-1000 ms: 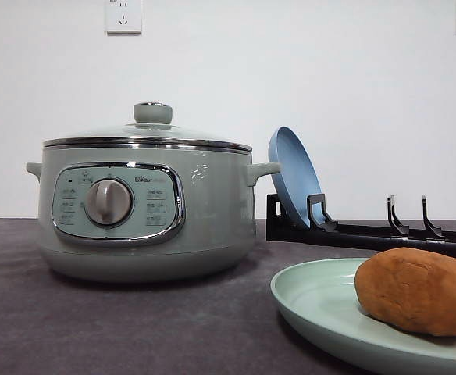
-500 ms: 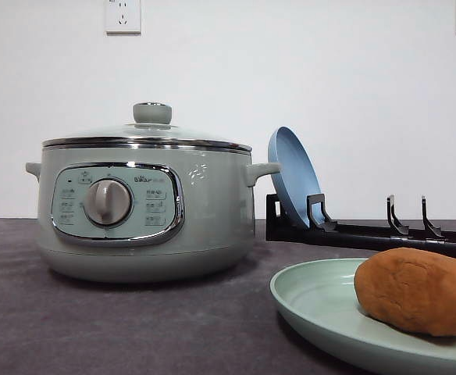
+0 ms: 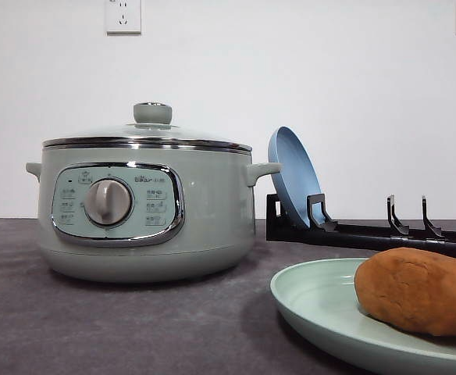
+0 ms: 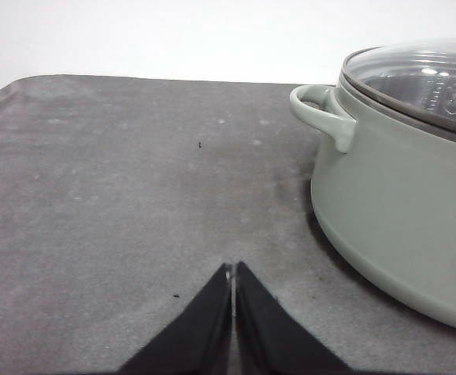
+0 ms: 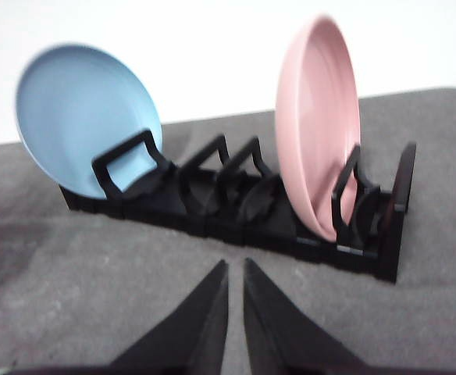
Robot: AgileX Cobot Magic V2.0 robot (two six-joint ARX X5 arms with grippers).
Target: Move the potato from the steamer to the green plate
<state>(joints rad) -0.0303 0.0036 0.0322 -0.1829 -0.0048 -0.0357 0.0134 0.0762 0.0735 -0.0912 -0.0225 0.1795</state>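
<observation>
The potato already rests on the green plate, both tools clenched empty, so only retreat seems left.

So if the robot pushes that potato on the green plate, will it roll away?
Probably not far. The potato is a lumpy oval, so it would likely wobble rather than roll straight. The green plate has a raised rim that should catch it. Its matte skin looks grippy, not slippery, and it seems firm enough to hold its shape.
</observation>
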